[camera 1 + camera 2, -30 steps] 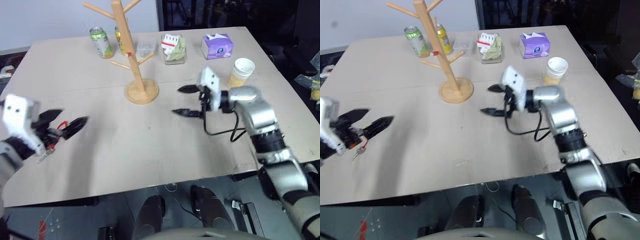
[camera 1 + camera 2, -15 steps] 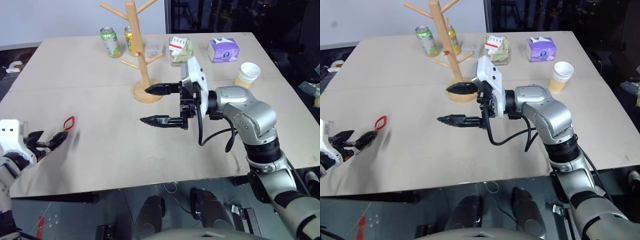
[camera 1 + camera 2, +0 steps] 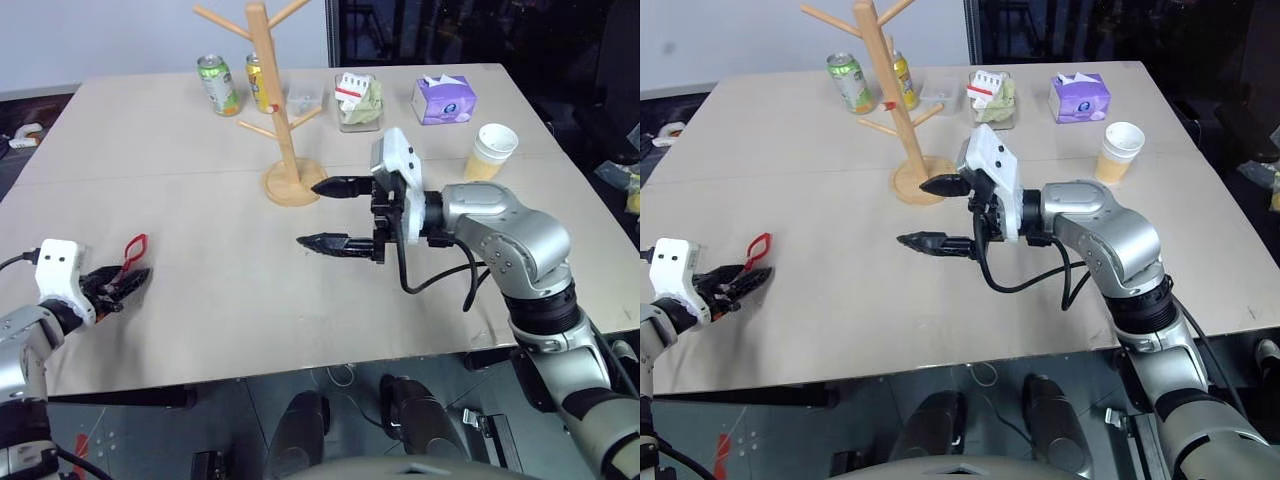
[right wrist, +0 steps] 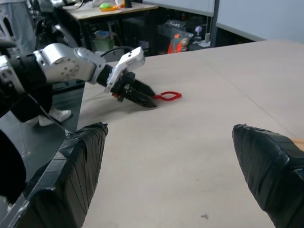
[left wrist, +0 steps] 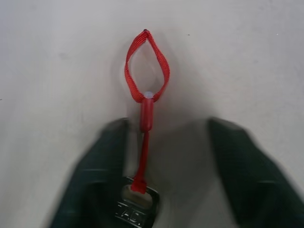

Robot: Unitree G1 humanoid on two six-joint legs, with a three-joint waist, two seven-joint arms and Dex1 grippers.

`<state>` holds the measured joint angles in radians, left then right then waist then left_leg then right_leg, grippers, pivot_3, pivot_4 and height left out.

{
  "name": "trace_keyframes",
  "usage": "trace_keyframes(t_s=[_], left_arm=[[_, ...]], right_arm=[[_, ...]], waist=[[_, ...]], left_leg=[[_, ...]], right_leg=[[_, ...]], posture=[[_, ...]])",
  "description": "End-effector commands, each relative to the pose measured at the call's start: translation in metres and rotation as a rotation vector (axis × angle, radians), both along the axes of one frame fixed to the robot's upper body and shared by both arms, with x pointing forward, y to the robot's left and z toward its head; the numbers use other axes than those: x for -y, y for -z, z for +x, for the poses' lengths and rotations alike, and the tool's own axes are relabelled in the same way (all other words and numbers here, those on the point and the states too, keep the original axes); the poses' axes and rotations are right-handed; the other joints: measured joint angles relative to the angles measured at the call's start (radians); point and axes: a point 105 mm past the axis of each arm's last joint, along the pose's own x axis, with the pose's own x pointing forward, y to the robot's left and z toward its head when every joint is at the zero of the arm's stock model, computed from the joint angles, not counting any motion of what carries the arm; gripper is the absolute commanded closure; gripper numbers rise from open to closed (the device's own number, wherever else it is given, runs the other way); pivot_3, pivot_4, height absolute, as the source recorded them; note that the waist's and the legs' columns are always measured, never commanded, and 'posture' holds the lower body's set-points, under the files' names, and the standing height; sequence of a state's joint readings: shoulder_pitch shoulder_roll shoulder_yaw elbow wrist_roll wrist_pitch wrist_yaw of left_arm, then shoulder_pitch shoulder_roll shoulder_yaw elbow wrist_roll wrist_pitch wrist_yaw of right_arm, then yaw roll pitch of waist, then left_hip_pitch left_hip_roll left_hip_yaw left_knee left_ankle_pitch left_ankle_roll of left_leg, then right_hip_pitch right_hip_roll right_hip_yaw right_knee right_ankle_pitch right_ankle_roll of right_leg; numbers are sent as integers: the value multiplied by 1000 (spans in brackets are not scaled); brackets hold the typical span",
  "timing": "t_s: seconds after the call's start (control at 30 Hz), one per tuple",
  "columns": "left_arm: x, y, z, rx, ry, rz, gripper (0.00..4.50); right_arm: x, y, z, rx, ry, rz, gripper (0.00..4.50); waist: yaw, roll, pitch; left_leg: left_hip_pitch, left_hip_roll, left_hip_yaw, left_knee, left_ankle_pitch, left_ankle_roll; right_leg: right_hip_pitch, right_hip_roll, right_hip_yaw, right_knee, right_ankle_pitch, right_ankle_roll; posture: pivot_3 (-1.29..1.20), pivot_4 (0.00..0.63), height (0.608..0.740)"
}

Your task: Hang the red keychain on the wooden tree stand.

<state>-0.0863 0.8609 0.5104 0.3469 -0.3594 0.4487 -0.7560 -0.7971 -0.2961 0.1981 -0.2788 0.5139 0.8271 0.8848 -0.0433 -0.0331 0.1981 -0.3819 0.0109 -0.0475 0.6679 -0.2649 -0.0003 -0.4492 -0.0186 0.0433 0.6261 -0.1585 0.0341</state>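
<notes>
The left gripper (image 3: 128, 282) has been lowered to the table (image 3: 200, 140) at 8 o'clock and narrowed, jaws not yet closed around the red keychain (image 5: 145, 97), pickup underway; right gripper (image 3: 335, 214), wide open, waits by the wooden tree stand (image 3: 275, 100).

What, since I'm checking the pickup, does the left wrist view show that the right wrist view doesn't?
Left wrist view: the red keychain close up, its strap running down to a small metal tag. Right wrist view: the left gripper seen from outside, right at the keychain, and a cluttered desk beyond the table edge. Shared: the keychain lying flat on the tan table.
</notes>
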Motion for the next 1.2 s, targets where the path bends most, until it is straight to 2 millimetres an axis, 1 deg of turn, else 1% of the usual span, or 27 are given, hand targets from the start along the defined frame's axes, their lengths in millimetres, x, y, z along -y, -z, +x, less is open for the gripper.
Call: trace_keyframes(t_s=[0.03,0.07,0.2,0.27,0.3,0.4,0.47,0.5,0.53,0.57,0.6,0.7,0.8,0.87,1.0,1.1,1.2], left_arm=[[-4,0,-2,-5,-11,-1,4092],[-5,1,-2,-4,-18,0,4467],[-11,-5,0,11,-41,20,4467],[-9,-14,4,38,-27,35,4467],[-4,-22,7,65,-3,41,4467],[22,-52,15,173,87,63,4467],[58,-75,18,280,173,86,4467],[69,-81,17,307,193,91,4467],[84,-92,16,363,216,103,4467],[93,-99,15,396,224,110,4467],[109,-109,13,448,254,145,4467],[156,-132,6,576,352,214,4467],[189,-145,10,654,417,223,4467],[203,-154,16,702,439,231,4467],[216,-170,34,780,428,235,4467],[219,-167,48,789,416,268,4467],[216,-163,57,788,394,300,4467]], right_arm=[[1,-15,-5,51,-7,29,0],[2,-16,-5,50,-5,32,0],[4,-18,-3,47,7,34,0],[5,-17,-2,50,13,30,0],[6,-16,-1,52,18,30,0],[10,-15,1,81,48,29,0],[21,-11,4,123,120,50,0],[24,-9,5,134,142,58,0],[30,-7,7,134,196,83,0],[35,-5,7,130,231,100,0],[40,-4,6,128,277,127,0],[51,-4,5,122,393,196,0],[51,-11,7,124,453,256,0],[47,-17,9,141,461,274,0],[38,-29,12,185,459,296,0],[36,-36,10,201,460,312,0],[37,-36,9,197,473,311,0]], waist=[[1,0,0],[1,0,0],[2,0,0],[1,0,0],[1,0,0],[3,0,0],[10,-1,-1],[10,-1,-1],[8,-1,0],[7,-1,0],[5,-1,-1],[3,-1,0],[3,-1,0],[2,-1,-1],[0,-1,-1],[-1,-1,-1],[1,-1,-1]], left_leg=[[0,0,0,0,0,0],[0,0,0,0,0,0],[0,0,0,0,0,0],[0,0,0,0,0,0],[0,0,0,0,0,0],[-1,0,-1,0,0,0],[-2,0,-2,0,0,0],[-3,-1,-3,0,0,0],[-3,-1,-2,0,0,0],[-3,-3,-1,0,0,0],[-3,-4,-1,0,0,0],[-3,-5,0,0,0,0],[-2,-4,0,1,0,0],[0,-3,-1,1,0,0],[1,0,-1,1,0,0],[0,0,-1,0,0,0],[-1,0,-1,-1,0,0]], right_leg=[[0,0,0,0,0,0],[0,0,0,0,0,0],[0,0,0,0,0,0],[0,0,0,0,0,0],[0,0,0,0,0,0],[0,0,-1,0,0,0],[0,-1,-2,-2,0,0],[0,-2,-2,-2,0,1],[0,-5,-2,-2,1,2],[0,-6,-1,-2,3,4],[0,-6,-1,-3,3,4],[0,-7,-1,-3,3,5],[0,-5,0,-2,3,5],[2,-2,0,-1,2,5],[2,2,1,0,0,1],[1,3,1,0,2,4],[1,2,1,-1,2,4]], posture=[[0,150,740],[0,150,740],[0,150,740],[0,150,740],[0,150,740],[0,150,740],[0,150,740],[0,150,740],[0,150,740],[0,150,740],[0,150,740],[0,150,740],[0,150,740],[0,150,740],[0,150,740],[0,150,740],[0,150,740]])
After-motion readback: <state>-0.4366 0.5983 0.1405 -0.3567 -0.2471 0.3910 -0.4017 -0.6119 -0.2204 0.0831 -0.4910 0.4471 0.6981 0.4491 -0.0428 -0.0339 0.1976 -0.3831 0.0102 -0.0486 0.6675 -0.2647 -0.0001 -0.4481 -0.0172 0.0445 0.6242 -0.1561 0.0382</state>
